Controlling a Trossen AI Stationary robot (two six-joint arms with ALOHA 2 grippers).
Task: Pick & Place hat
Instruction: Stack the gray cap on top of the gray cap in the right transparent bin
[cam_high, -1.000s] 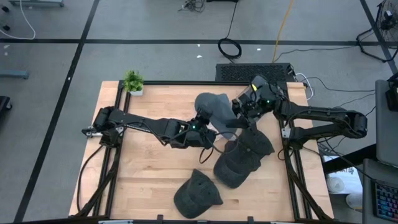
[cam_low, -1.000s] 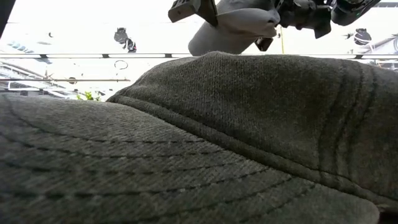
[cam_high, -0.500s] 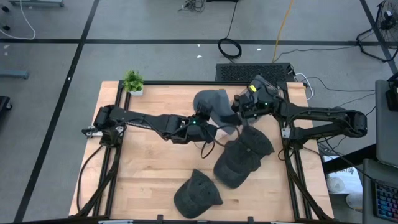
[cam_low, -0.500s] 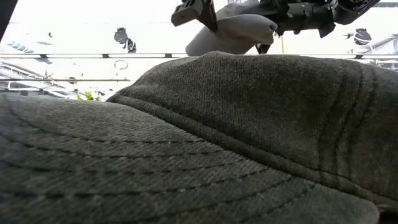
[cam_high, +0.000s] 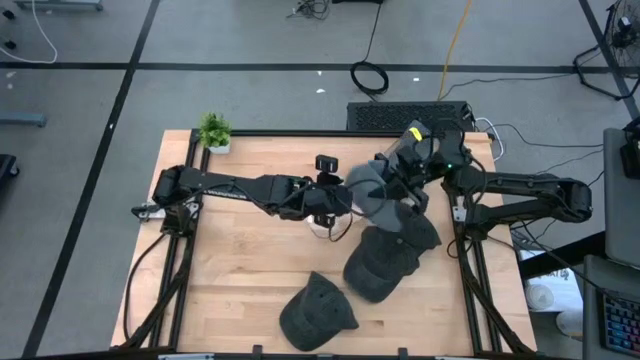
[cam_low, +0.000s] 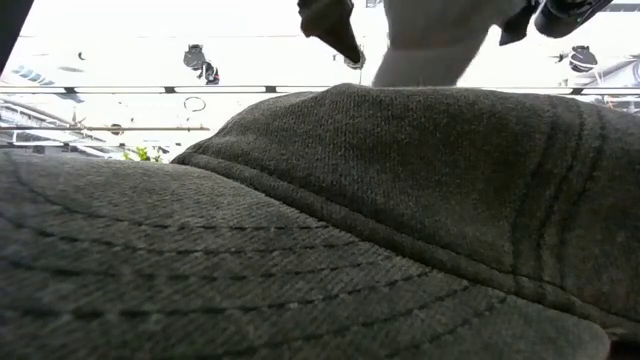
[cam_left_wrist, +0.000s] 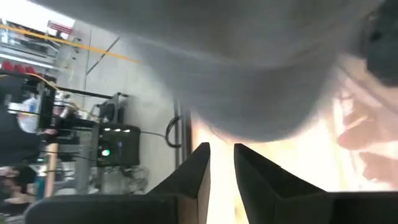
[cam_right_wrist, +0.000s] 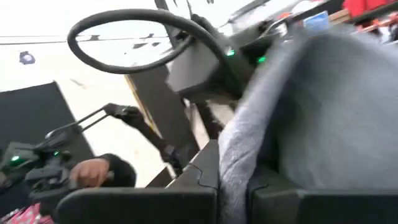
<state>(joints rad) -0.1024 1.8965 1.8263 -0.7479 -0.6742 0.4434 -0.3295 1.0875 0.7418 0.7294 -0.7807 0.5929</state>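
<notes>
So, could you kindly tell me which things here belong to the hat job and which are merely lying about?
In the job:
- grey hat, held up between both arms
- right tool, shut on it
- left tool, beside it

Lying about:
- hat pile
- lone hat
- small plant

From the high view we look straight down on the whole table (cam_high: 240, 270). The low view sits very near a dark hat (cam_low: 300, 230). Both views share it.
</notes>
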